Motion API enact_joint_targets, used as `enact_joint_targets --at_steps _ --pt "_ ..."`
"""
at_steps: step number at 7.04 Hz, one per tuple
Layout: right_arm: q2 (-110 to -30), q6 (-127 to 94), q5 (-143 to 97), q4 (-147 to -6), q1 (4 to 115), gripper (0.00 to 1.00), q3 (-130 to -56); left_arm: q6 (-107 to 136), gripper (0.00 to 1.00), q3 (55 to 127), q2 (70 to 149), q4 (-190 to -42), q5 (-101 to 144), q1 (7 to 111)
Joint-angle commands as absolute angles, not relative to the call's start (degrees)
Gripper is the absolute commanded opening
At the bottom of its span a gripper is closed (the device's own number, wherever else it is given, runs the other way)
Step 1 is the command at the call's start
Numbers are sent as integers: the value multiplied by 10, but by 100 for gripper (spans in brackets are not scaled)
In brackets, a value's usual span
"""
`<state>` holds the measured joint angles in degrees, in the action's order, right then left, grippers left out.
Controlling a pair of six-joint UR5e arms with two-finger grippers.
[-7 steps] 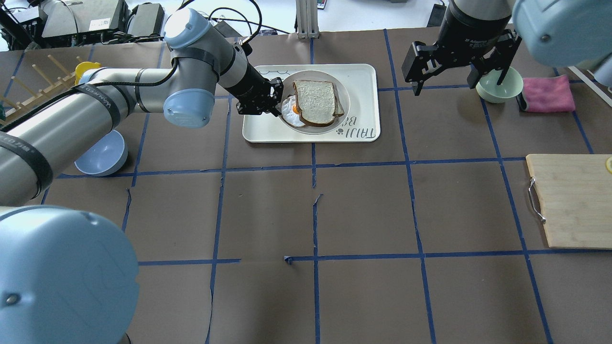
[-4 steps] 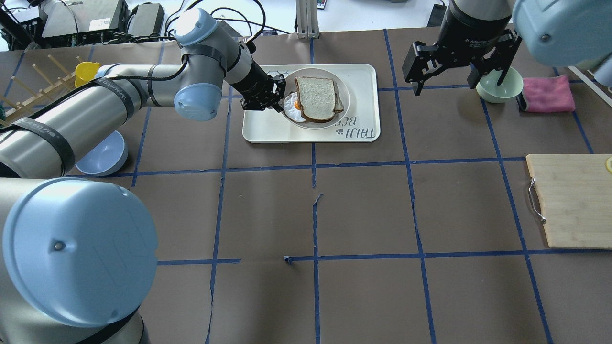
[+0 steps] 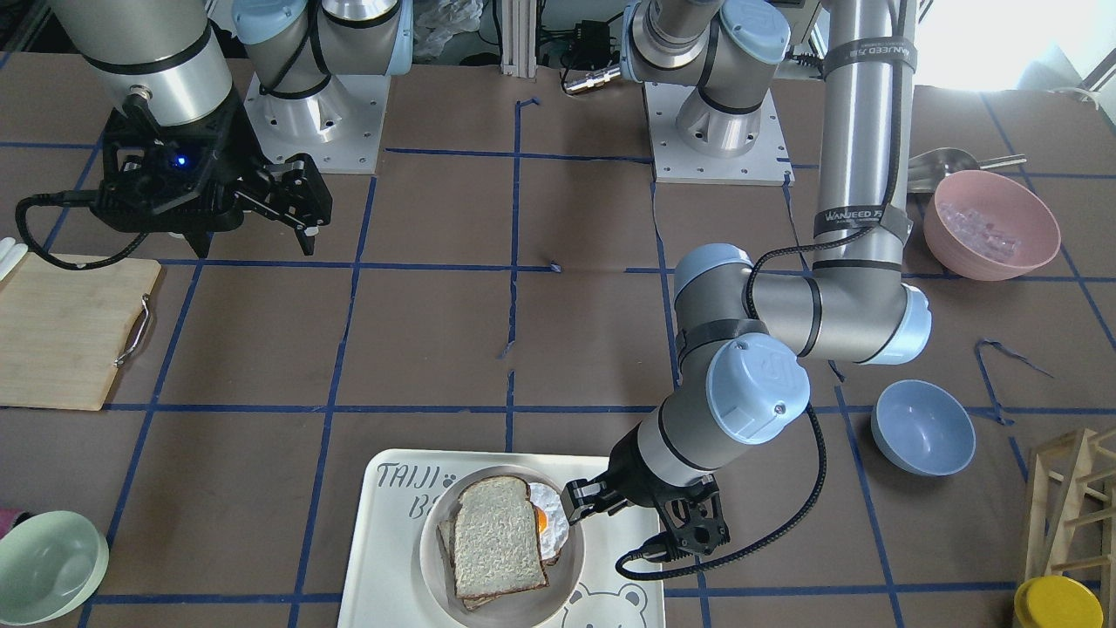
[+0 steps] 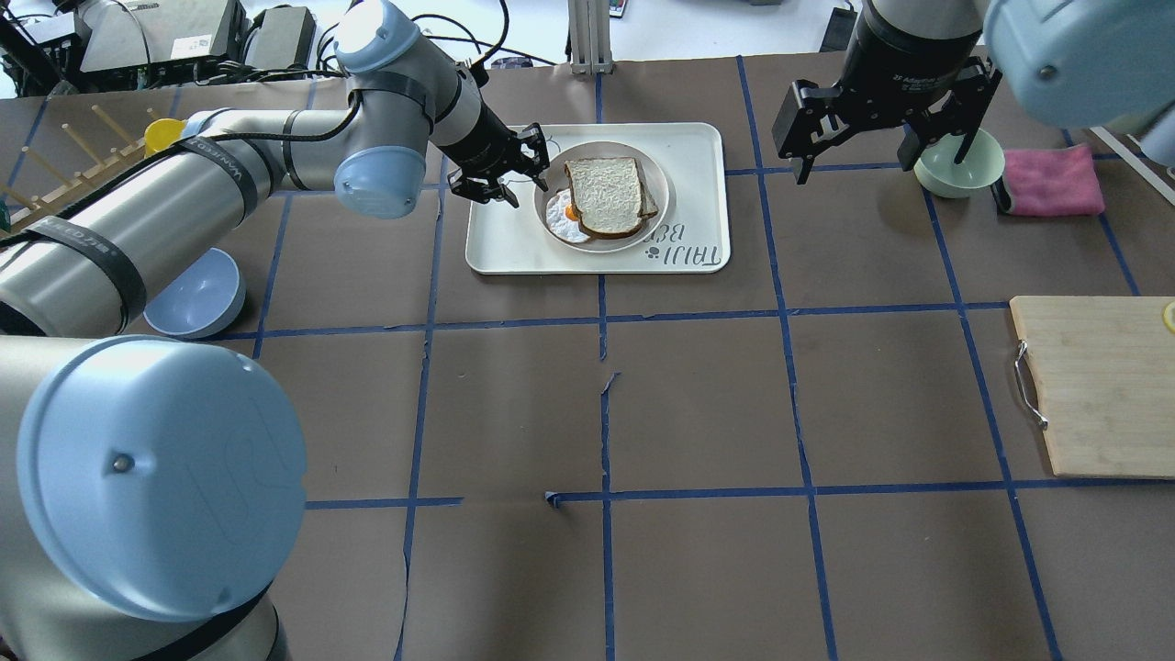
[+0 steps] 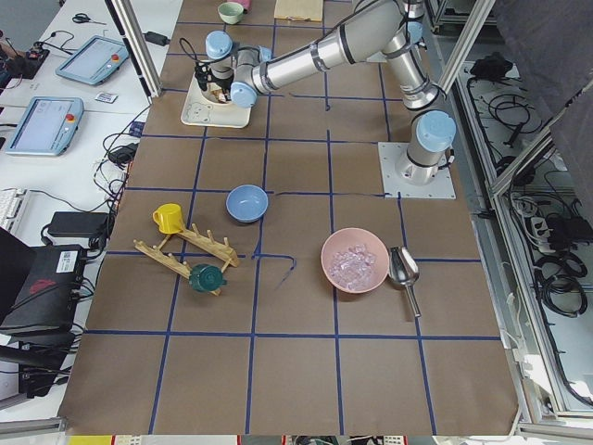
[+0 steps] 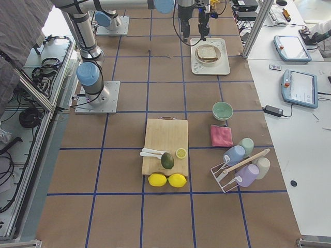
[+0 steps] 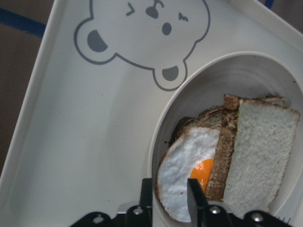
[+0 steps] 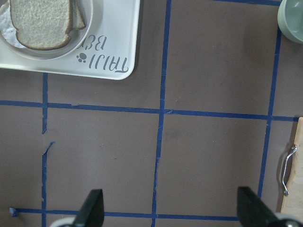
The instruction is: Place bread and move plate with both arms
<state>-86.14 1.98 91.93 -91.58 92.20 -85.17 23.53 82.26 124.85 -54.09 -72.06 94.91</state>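
The bread [image 4: 603,193] lies on top in the plate [image 4: 668,197], over a second slice and a fried egg [image 4: 560,218]. The plate stands on the white tray [image 4: 505,248]. My left gripper [image 4: 542,179] is at the plate's left rim. In the left wrist view its fingers [image 7: 195,198] straddle the rim [image 7: 158,156] with a narrow gap, and the egg [image 7: 182,170] shows between them, next to the bread [image 7: 258,156]. My right gripper [image 4: 879,156] hangs open and empty, high over the back right; its wrist view shows the bread [image 8: 40,21] far off.
A green bowl [image 4: 959,165] and a pink cloth [image 4: 1051,179] lie under and beside the right gripper. A cutting board [image 4: 1097,395] is at the right edge. A blue bowl [image 4: 197,294], a wooden rack [image 4: 55,174] and a yellow cup [image 4: 168,136] are at the left.
My left gripper has moved a little toward the back along the plate's left rim and its wrist has turned. The plate, bread and right arm have stayed put.
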Motion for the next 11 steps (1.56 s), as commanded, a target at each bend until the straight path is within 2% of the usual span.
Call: enact_joint_targets --at_steps 1,3,6,9,11 --pt "-861 19 919 -916 922 100 -852 234 100 813 1162 -651 -738 956" --pt "-861 18 920 -918 922 100 -852 175 100 809 1053 -844 -775 956" --pt "-861 19 920 -918 922 100 -852 87 100 817 943 -984 -861 953" --pt "-861 18 920 -918 922 100 -852 44 100 872 893 -985 -883 952" --pt "-861 18 920 -918 922 100 -852 44 100 887 896 -893 -883 946"
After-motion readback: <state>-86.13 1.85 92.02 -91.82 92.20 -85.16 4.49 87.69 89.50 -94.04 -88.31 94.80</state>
